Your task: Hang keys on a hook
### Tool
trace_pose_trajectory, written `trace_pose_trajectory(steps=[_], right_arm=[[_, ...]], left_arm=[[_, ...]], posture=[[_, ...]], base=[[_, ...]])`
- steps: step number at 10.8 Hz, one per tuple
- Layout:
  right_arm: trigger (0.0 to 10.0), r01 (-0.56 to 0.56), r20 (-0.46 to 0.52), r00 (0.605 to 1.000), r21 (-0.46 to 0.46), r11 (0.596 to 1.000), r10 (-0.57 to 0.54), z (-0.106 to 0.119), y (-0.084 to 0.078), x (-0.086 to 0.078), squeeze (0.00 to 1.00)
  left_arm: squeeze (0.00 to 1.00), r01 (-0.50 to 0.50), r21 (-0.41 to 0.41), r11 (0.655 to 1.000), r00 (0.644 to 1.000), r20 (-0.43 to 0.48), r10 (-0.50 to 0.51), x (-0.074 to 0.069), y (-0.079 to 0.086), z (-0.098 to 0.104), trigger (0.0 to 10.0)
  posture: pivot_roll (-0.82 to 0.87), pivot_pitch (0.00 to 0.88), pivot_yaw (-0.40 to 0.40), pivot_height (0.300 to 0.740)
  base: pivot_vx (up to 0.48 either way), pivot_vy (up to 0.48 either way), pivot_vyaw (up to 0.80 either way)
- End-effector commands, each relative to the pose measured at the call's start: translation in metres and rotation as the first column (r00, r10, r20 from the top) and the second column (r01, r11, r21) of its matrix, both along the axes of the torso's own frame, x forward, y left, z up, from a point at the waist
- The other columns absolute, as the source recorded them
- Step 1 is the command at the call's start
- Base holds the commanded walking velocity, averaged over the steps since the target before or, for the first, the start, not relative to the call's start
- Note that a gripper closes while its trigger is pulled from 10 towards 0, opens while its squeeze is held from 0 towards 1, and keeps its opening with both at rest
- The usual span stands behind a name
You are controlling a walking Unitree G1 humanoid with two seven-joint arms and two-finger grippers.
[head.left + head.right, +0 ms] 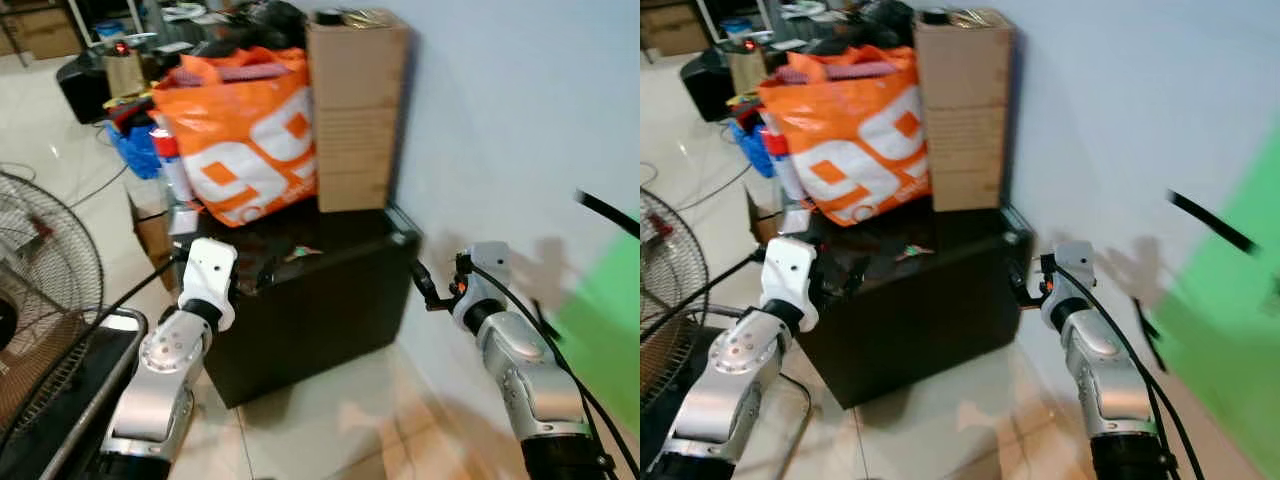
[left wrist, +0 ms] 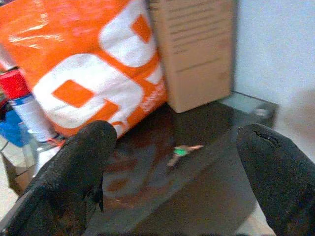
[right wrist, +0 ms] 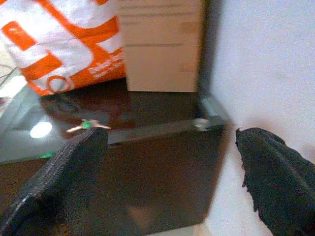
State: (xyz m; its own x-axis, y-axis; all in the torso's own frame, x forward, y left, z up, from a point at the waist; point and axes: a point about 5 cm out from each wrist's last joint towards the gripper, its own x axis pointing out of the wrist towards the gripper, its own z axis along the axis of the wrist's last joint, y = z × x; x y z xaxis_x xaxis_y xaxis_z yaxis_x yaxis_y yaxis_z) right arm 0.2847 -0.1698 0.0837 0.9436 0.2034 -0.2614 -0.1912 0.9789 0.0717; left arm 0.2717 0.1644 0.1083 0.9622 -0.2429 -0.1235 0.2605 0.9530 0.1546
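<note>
Lying keys (image 2: 181, 152) near orange bag (image 2: 88, 64), lettering unreadable.

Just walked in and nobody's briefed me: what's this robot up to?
It stands facing a dark glass-topped cabinet by the wall. A small set of keys lies on top, in front of an orange bag and a cardboard box. Both the left gripper and the right gripper are open and hold nothing.
</note>
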Motion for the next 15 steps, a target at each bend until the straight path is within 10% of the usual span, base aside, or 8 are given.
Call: trace_pose_trajectory(steps=[1,3,7,10,15], right_arm=[[10.0,-0.019,0.01,1.0,-0.005,1.0,0.019,0.003,0.004,0.003,0.98],[10.0,-0.014,0.004,1.0,-0.001,1.0,0.014,0.003,0.003,0.003,0.03],[10.0,0.062,0.001,0.998,0.011,0.998,-0.062,0.002,-0.007,0.002,0.0],[10.0,-0.103,0.005,0.995,-0.06,0.993,0.104,0.001,0.016,0.003,0.0],[10.0,-0.177,-0.056,0.984,-0.104,0.979,0.172,-0.003,0.002,0.002,0.0]], left_arm=[[0.0,-0.034,0.012,0.999,0.999,0.013,0.033,0.0,0.008,0.003,10.0],[0.0,-0.046,0.006,0.999,0.999,0.02,0.046,-0.001,0.009,0.006,10.0],[0.0,-0.03,0.018,0.999,0.999,0.014,0.03,0.002,0.009,0.004,10.0],[0.0,-0.046,0.011,0.999,0.999,0.006,0.046,0.001,0.017,0.003,10.0],[0.0,0.019,0.055,0.998,1.0,-0.003,-0.019,-0.006,0.007,0.0,10.0]], posture=[[0.02,0.0,0.011,0.74],[0.01,0.0,0.012,0.74],[0.0,0.0,0.012,0.74],[-0.05,0.0,0.059,0.74],[0.0,0.0,0.014,0.74]], base=[[0.416,0.0,0.0],[0.428,0.0,0.0],[0.431,0.0,0.0],[0.429,0.0,0.0],[0.406,0.0,0.48]])
